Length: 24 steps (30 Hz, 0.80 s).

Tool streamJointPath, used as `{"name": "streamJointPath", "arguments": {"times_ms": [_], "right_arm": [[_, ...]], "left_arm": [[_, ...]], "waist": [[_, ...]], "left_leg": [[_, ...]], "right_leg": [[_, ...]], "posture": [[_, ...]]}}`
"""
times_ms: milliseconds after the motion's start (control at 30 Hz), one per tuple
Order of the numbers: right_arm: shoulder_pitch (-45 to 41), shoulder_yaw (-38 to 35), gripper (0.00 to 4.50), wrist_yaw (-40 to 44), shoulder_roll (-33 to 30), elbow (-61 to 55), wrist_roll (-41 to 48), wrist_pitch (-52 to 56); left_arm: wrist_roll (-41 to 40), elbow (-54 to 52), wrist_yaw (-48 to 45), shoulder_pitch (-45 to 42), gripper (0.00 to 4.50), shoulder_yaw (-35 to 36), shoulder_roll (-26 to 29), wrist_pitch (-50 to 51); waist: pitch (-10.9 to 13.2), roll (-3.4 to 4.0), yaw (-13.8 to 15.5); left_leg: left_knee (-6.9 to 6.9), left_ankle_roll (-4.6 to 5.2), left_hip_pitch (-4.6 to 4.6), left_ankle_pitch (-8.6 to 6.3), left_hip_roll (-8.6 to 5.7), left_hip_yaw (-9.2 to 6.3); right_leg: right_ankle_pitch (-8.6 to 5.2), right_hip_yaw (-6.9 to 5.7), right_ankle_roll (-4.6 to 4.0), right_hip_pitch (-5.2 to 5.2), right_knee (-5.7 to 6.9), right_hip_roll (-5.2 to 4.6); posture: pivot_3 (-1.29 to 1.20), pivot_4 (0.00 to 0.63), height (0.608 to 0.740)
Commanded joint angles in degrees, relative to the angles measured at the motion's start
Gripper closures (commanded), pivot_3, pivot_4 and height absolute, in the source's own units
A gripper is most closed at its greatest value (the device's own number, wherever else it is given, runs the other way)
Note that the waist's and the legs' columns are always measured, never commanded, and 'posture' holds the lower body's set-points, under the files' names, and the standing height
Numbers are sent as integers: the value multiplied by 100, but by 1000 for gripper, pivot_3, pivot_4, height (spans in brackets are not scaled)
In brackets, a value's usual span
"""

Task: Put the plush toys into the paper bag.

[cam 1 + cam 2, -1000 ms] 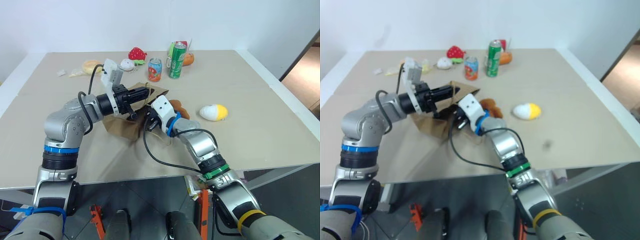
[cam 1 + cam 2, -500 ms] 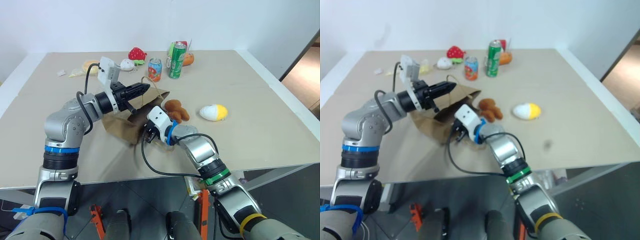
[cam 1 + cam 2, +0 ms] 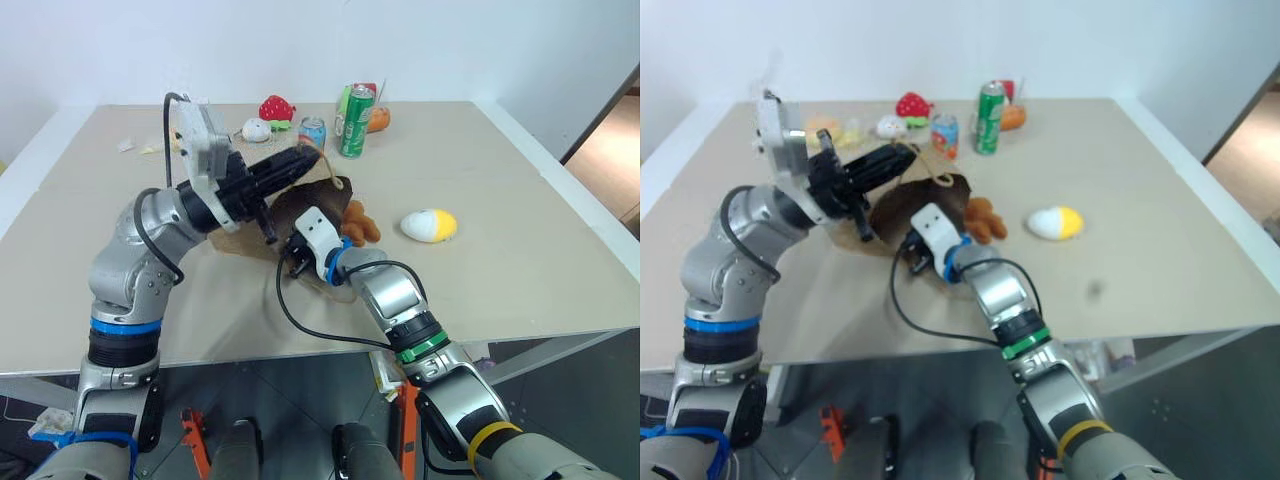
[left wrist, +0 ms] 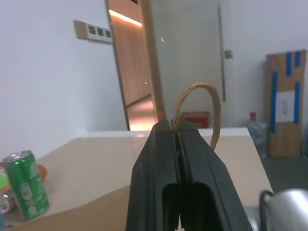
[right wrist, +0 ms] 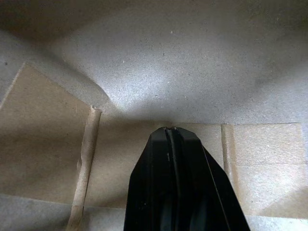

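While the left hand (image 3: 300, 160) pinches a cord handle (image 4: 197, 113) and lifts the paper bag (image 3: 300, 205) open, the right hand (image 5: 171, 132), closed and empty, should spread its mouth wider. Both plush toys, orange-brown (image 3: 357, 222) beside the bag and egg-shaped (image 3: 429, 225) farther off, wait on the counter (image 3: 520, 200).

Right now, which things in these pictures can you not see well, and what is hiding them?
- Orange-brown plush: head views, its near side hidden behind the right arm.
- Right pincer: head views, its tip lost in the paper bag; the wrist view shows it shut against the paper.
- Bag handle: left wrist view, its lower ends covered by the shut left pincer.
- Small can: label too small to read.
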Motion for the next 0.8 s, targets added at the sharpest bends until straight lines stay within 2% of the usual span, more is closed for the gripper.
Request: {"name": "streamJointPath", "arguments": {"times_ms": [33, 133, 333, 700, 800], "right_arm": [[-44, -140, 4465, -14, -24, -22, 33, 59], [-22, -191, 4465, 173, -53, -183, 187, 60], [109, -795, 4465, 898, -163, -1391, 1199, 250], [687, -1248, 4465, 1180, -1009, -2927, 2013, 942], [898, -1389, 3627, 1186, -1385, -3059, 2051, 983]], "left_arm": [[91, -61, -122, 8, 4500, 6, 118, -292], [184, 40, -188, 97, 4500, -51, 160, -406], [349, 308, -327, 250, 4500, -166, 148, -640], [293, 423, -433, 258, 4500, -208, 126, -714], [279, 437, -448, 251, 4500, -195, 132, -726]], "waist": [[0, 0, 0], [0, 0, 0], [1, 1, 1], [1, 1, 7], [0, 0, 15]], "left_leg": [[0, 0, 0, 0, 0, 0], [-1, 1, 0, 1, 0, -1], [-4, 1, -4, 1, 0, -1], [-6, 0, -4, 0, 0, -1], [-6, 0, -3, 0, 0, -1]], "right_leg": [[0, 0, 0, 0, 0, 0], [0, 0, 0, 0, 0, 0], [-5, 0, 2, -4, -1, 1], [-6, 0, -1, -5, -1, 0], [-6, 0, -1, -5, -1, -1]], "posture": [[0, 150, 740], [0, 150, 740], [0, 150, 740], [0, 150, 740], [0, 150, 740]]}}
